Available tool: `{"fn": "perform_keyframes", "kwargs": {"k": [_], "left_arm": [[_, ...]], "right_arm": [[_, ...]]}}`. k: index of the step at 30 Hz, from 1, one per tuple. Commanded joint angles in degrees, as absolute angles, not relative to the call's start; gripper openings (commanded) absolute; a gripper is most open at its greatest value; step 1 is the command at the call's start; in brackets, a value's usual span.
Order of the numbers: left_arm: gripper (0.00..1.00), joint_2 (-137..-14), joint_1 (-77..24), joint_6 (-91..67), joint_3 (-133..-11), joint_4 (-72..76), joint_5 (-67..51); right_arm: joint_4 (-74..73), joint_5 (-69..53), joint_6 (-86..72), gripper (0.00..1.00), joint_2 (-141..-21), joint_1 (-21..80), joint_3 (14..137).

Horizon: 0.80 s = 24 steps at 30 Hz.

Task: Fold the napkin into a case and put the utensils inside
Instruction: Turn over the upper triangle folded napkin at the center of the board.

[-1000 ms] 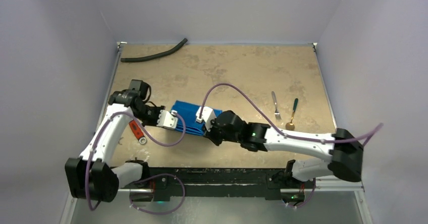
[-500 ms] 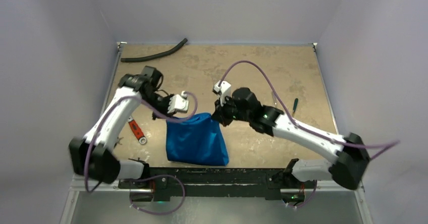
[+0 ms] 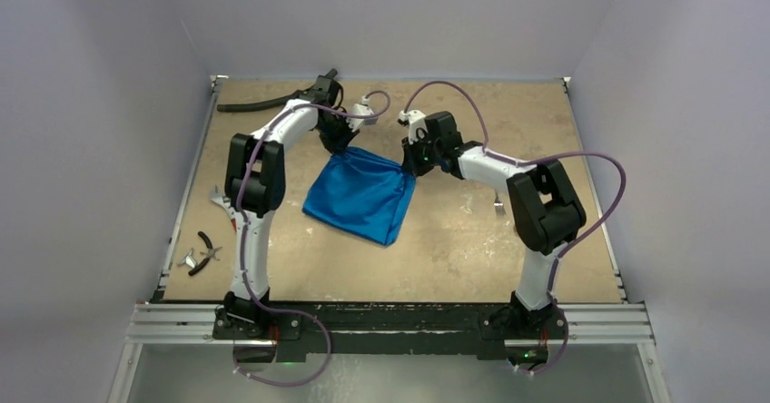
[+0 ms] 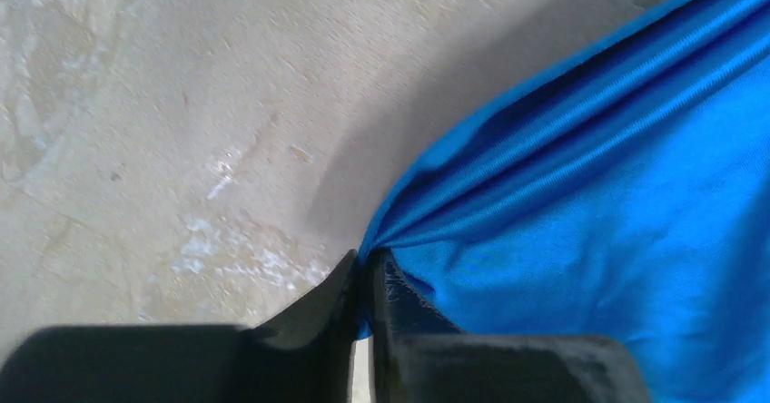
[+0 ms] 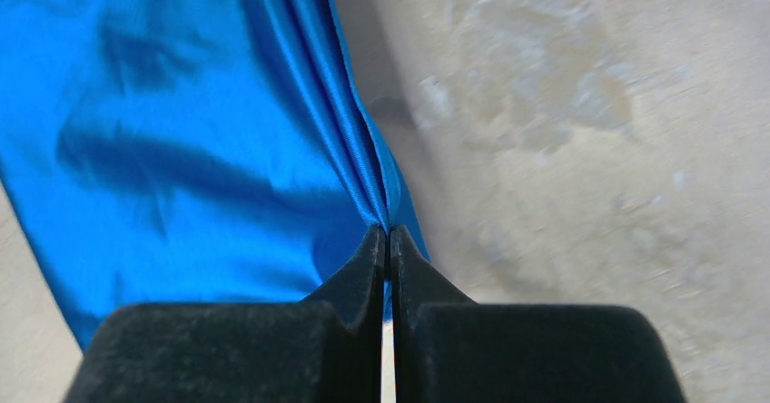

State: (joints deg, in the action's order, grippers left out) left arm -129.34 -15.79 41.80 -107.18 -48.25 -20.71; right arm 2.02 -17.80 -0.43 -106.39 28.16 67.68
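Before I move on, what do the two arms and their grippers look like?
Both arms match: the left arm and right arm have white links joined by bulky black joint housings. A thin purple cable loops off each wrist. The left gripper and right gripper have matte black fingers, blocky at the base and tapering to narrow tips.
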Motion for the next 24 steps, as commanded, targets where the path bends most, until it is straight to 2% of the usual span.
{"fn": "perform_keyframes", "kwargs": {"k": [1,2,3,5,6,9,11,12,16,18,20,24], "left_arm": [[0.29,-130.7,-17.9,35.5,-110.8,-43.9,-16.4],[0.54,-130.6,-18.0,34.9,-110.5,-42.8,-15.5],[0.62,-130.1,-18.0,34.2,-110.4,-41.7,-15.1],[0.68,-128.7,-17.9,32.5,-110.1,-39.2,-13.6],[0.69,-127.9,-17.7,31.9,-109.9,-37.9,-13.0],[0.77,-125.0,-16.4,30.1,-111.8,-36.0,-13.3],[0.78,-124.0,-15.4,30.6,-114.5,-38.2,-15.1],[0.78,-123.5,-14.9,30.9,-115.4,-39.3,-15.8],[0.78,-121.3,-13.5,33.7,-114.2,-42.7,-19.5],[0.76,-120.1,-13.4,35.0,-111.7,-45.1,-22.0],[0.72,-118.7,-13.4,37.1,-108.1,-47.5,-25.0],[0.64,-115.3,-13.5,40.9,-99.9,-50.0,-28.3]], "right_arm": [[3.1,-20.9,2.9,0.09,-111.1,26.3,72.4],[3.1,-20.2,2.9,0.18,-112.1,26.1,73.1],[3.3,-19.4,2.6,0.28,-112.6,26.0,73.5],[3.9,-16.1,1.1,0.43,-113.0,25.8,74.2],[4.0,-14.0,0.6,0.48,-112.9,25.8,74.8],[4.1,-5.8,-3.3,0.55,-111.4,25.7,76.1],[4.0,-2.0,-5.3,0.72,-109.5,25.6,76.5],[4.3,-1.1,-6.2,0.75,-108.2,25.6,76.2],[4.9,-2.1,-9.7,0.79,-103.6,25.5,72.6],[7.0,-5.8,-11.2,0.75,-101.8,25.5,69.7],[10.5,-8.5,-13.9,0.66,-100.4,26.0,65.8],[15.5,-13.4,-18.0,0.63,-99.5,27.0,59.8]]}}
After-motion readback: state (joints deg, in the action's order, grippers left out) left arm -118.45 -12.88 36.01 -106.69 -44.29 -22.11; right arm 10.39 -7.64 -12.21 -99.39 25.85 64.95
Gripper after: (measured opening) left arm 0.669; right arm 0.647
